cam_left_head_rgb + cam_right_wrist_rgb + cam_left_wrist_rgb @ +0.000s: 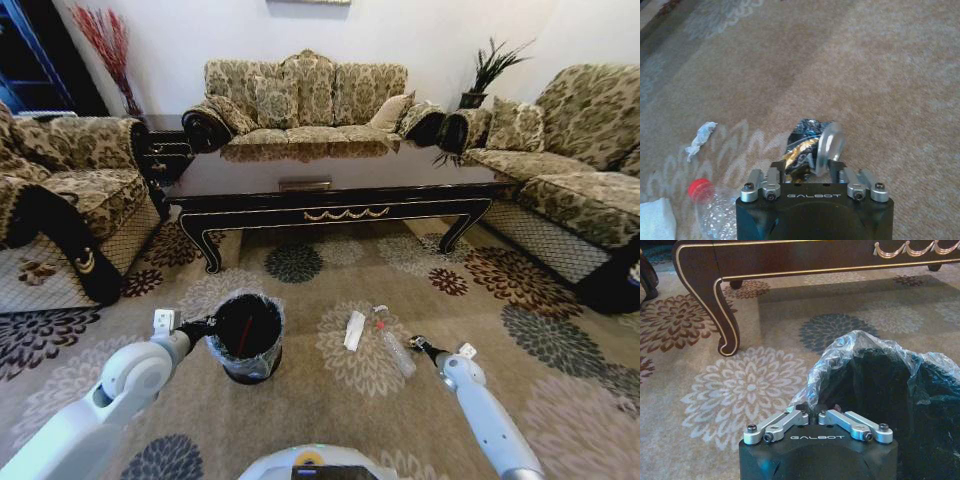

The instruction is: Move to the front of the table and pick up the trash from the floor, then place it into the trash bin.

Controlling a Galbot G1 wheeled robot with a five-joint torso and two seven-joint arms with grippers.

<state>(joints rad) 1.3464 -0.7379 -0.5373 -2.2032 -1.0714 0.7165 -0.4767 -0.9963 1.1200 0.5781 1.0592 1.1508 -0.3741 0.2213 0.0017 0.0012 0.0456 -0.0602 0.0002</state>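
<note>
From the head view, the table (330, 195) stands across the room with a gold scroll on its front edge. Sofas sit behind it and on both sides. The floor (330, 410) is a beige carpet with big round flowers. The trash bin (247, 337) stands on the carpet, well in front of the table, with a crinkly liner over its rim. The left gripper (208, 326) is at the bin's left side, touching the rim. Near the bin lie a white wrapper (355, 330) and a clear bottle (393, 345) with a red cap. The right gripper (415, 343) is low over the carpet, just beside the bottle.

In the left wrist view, the left gripper (812, 410) has its jaws pulled together at the liner on the bin's (900, 405) rim. The word GALBOT can be read on its black body. A curved table leg (715, 300) stands beyond it.

In the right wrist view, the right gripper (810, 159) is closing on a dark crumpled packet (802, 137) with some gold and blue on it. GALBOT is written here too. The bottle's red cap (697, 188) is close by, and so is a corner of the white wrapper (655, 222). A small white scrap (701, 139) lies on the carpet a bit apart.
</note>
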